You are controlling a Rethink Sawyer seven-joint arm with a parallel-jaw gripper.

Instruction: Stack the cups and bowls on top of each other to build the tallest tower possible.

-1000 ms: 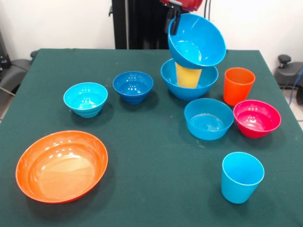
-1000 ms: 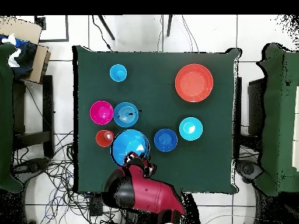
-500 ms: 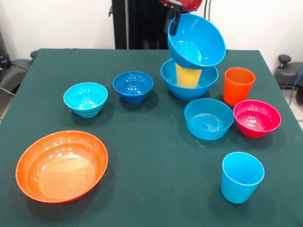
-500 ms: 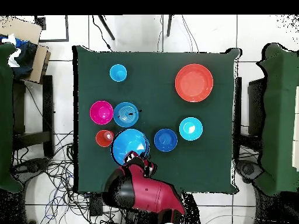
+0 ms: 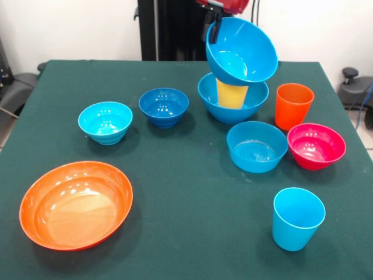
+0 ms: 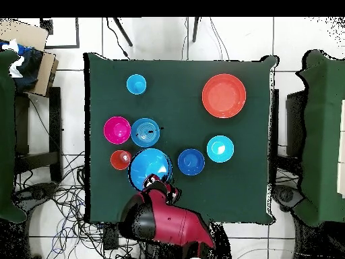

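Holding: gripper (image 5: 213, 24) pinches rim of large blue bowl (image 5: 243, 51), tilted, w/ its underside on yellow cup (image 5: 232, 94).
Cup loc: upright inside 2nd large blue bowl (image 5: 231, 107), near table's (image 5: 175, 186) far edge, right of centre.
Rest: orange cup (image 5: 293, 105), red bowl (image 5: 316, 146), light blue bowl (image 5: 256, 146) close by; light blue cup (image 5: 298, 217) near front-right corner; wide orange bowl (image 5: 76, 204) front-left.
Risk: bowl is tilted, so prob slides off cup rim on release, tipping cup.
Risk 2: falling bowl could knock orange cup.

No text or labels — none legible.
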